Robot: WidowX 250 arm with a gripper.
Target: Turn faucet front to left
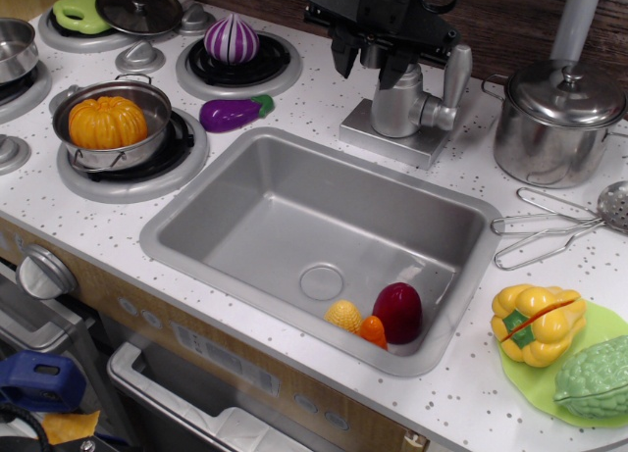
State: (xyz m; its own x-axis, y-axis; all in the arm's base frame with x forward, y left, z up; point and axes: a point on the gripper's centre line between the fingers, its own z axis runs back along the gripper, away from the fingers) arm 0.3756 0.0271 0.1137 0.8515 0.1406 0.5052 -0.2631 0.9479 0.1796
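- The faucet (404, 104) stood at the back edge of the counter (461, 393), just behind the sink (245, 192), its square base flat and its paddle lever upright on the right side.
- Right of it, near the back right corner, a lidded steel pot (554, 119) stood close to the lever, with a plain grey pole (577, 19) rising behind it.
- A wire whisk and strainer (559, 222) lay toward the right edge, and a yellow pepper (536, 323) and a green gourd (594, 376) sat on a green plate at the front right corner.
- Left of the faucet, a purple eggplant (234, 112) lay beside the sink's back left corner, and a striped onion (232, 38) sat on a burner behind it.
- A small pot with an orange pumpkin (106, 122) stood toward the left edge.
- Three toy foods (378, 318) lay in the sink's front right corner.
- My hand (381, 62) hung at a tilt over the faucet's top, its black body hiding the pipe.
- One finger was left of the faucet's body, the other in front of its top; I could not tell whether they touched it.
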